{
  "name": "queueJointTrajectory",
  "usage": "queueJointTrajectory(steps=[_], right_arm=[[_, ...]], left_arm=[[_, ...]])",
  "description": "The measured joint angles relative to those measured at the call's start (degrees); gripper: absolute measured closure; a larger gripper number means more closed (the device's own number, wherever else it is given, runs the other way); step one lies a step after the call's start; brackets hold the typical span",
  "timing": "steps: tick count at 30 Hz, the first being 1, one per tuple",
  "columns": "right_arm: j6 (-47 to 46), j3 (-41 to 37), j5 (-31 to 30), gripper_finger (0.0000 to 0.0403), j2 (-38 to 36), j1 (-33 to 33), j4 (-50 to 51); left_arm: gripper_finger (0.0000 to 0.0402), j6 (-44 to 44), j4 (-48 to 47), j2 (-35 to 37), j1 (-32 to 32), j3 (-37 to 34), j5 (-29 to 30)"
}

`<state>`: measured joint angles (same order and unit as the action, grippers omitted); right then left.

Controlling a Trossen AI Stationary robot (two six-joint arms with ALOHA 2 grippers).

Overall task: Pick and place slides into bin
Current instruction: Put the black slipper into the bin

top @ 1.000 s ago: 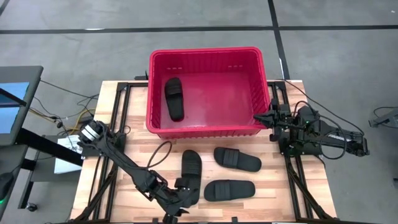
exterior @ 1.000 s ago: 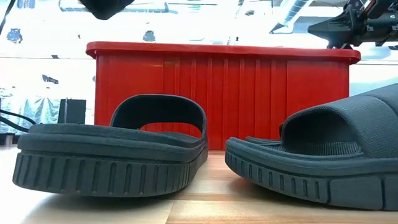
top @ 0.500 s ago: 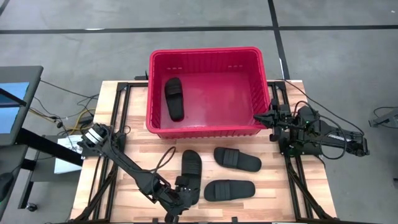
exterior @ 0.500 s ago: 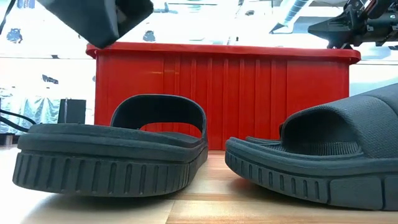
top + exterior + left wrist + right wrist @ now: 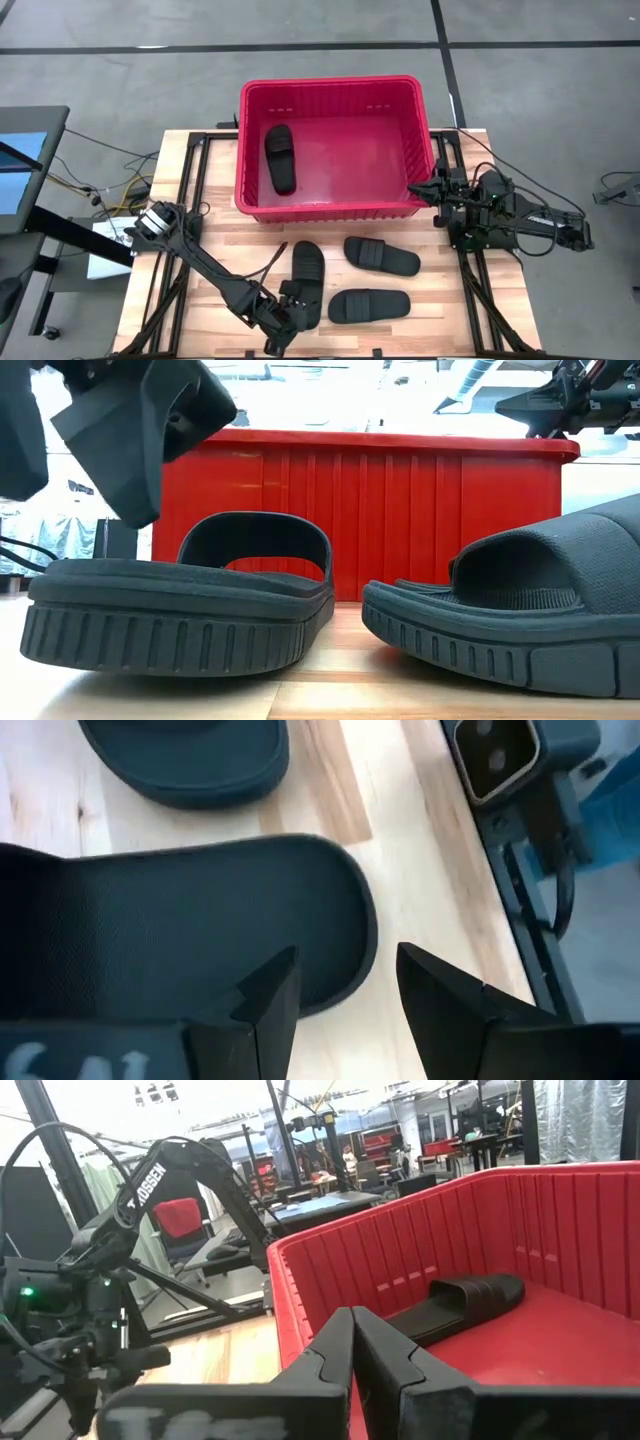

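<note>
The red bin [image 5: 330, 95] stands at the table's far middle with one black slide [image 5: 281, 157] lying flat on its floor. Three more slides lie on the wood in front of it: one [image 5: 307, 283], one [image 5: 381, 256] and one [image 5: 369, 305]. My left gripper [image 5: 291, 313] is open and hovers over the near end [image 5: 330, 920] of the first of these, one finger over the slide and one over the bare table beside it. The low view shows the left gripper [image 5: 85, 460] above that slide [image 5: 180, 600]. My right gripper [image 5: 416, 190] is shut and empty by the bin's near right corner.
Black rails run along the table's left side [image 5: 190, 200] and right side [image 5: 470, 270]. A small camera unit [image 5: 497, 755] sits at the table's near edge close to my left gripper. Bare wood lies left of the slides [image 5: 220, 255].
My left gripper has come down toward the near end of the slide below it, entering the low view from above. Its fingers stay open. The slides and my right arm have kept still.
</note>
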<state>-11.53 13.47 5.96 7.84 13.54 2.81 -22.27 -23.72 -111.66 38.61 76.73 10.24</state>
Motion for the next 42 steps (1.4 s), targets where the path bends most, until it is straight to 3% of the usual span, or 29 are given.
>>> queueJointTrajectory(steps=[6, 25, 31, 35, 42], right_arm=[[0.0, 0.0, 0.0, 0.0403, 0.0, 0.0, 0.0], [0.0, 0.0, 0.0, 0.0403, 0.0, 0.0, 0.0], [0.0, 0.0, 0.0, 0.0403, 0.0, 0.0, 0.1], [0.0, 0.0, 0.0, 0.0403, 0.0, 0.0, 0.1], [0.0, 0.0, 0.0, 0.0403, 0.0, 0.0, 0.1]], left_arm=[[0.0243, 0.8, 0.5, -2.2, 0.1, 0.2, -2.2], [0.0243, 5.1, 3.0, -6.6, 0.0, 0.5, -0.5], [0.0247, 4.3, 3.3, -7.1, 0.4, 0.5, 3.7], [0.0278, 3.2, 3.2, -7.2, 0.2, 0.5, 3.5], [0.0386, 1.9, 2.9, -7.2, 0.1, 0.5, 1.3]])
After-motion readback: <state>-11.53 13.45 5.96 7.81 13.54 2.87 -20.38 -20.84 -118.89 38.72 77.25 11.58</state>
